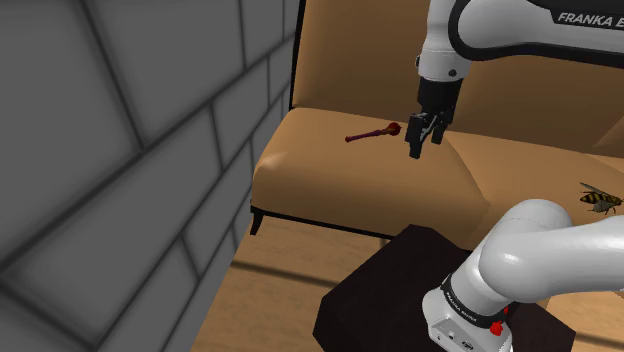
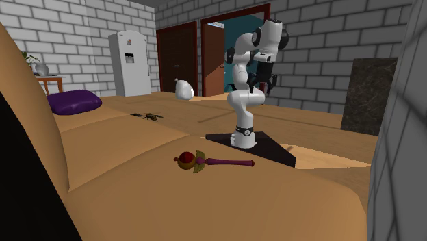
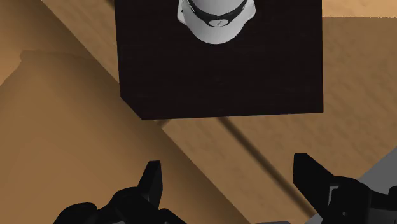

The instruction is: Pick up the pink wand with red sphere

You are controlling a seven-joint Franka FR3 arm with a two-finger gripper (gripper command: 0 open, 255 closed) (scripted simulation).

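wand (image 1: 373, 133) lies on the sofa (image 1: 330, 180); fingers (image 3: 151, 181) spread, empty, high up and well away from its red sphere (image 1: 393, 128)

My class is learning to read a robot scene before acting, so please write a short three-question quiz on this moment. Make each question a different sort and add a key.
1. True or false: the gripper is shut on the wand.
2. Where does the wand lie? A) on the tan sofa seat B) on a shelf C) in a basket
3. Fill in: the sphere at the wand's end is ___.
Key: 1 false, the fingers stand apart and hold nothing; 2 A; 3 red.
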